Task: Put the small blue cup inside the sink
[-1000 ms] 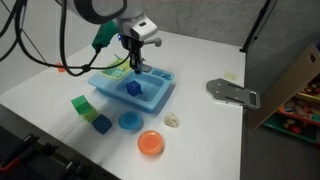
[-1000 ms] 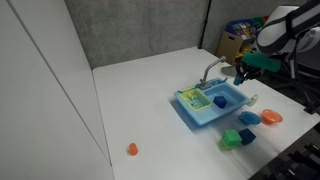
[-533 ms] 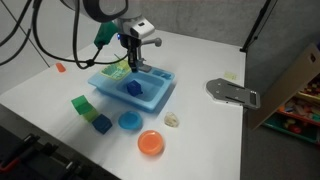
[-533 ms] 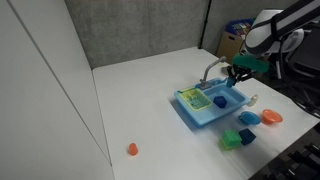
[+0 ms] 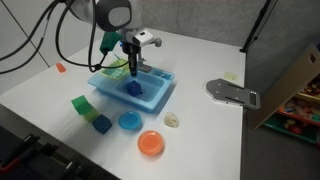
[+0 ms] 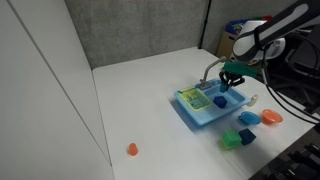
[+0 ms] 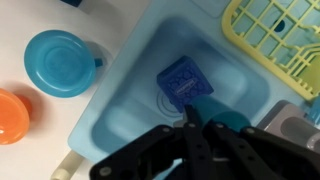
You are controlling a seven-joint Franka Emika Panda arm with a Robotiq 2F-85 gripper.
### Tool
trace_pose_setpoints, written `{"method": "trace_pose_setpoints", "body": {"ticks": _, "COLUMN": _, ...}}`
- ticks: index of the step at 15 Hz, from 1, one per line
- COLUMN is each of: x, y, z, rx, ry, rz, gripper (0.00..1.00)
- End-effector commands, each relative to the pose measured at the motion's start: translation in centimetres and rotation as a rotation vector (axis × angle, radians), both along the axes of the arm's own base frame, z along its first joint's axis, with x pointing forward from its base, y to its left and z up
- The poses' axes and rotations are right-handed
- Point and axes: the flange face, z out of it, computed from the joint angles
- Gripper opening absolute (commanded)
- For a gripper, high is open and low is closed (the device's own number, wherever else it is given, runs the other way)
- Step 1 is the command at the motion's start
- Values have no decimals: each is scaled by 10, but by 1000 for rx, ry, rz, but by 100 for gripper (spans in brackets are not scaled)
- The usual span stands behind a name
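Dishes are seen nearest in an exterior view: an orange dish (image 5: 150, 143) and, at its 11 o'clock, a blue dish (image 5: 129, 121). Blocks (image 5: 100, 124) are set at 9 o'clock of the blue dish. Beyond these the sink (image 5: 158, 98) is placed, and a dark blue block (image 5: 134, 89) is seen lying inside its basin. The gripper (image 5: 134, 72) is held over the basin, at that block's 12 o'clock. In the wrist view the fingers (image 7: 187, 135) are seen closed on the wall of a teal cup. The rack (image 7: 275, 35) is seen at the cup's 1 o'clock.
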Motion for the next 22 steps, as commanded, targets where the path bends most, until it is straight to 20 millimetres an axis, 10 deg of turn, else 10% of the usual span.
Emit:
{"method": "trace_pose_setpoints", "body": {"ticks": 1, "x": 10, "y": 5, "z": -13, "rx": 12, "ry": 12, "rz": -22, "gripper": 4}}
{"method": "trace_pose_setpoints", "body": {"ticks": 22, "x": 6, "y": 9, "z": -42, "rx": 56, "ry": 3, "rz": -113, "gripper": 4}}
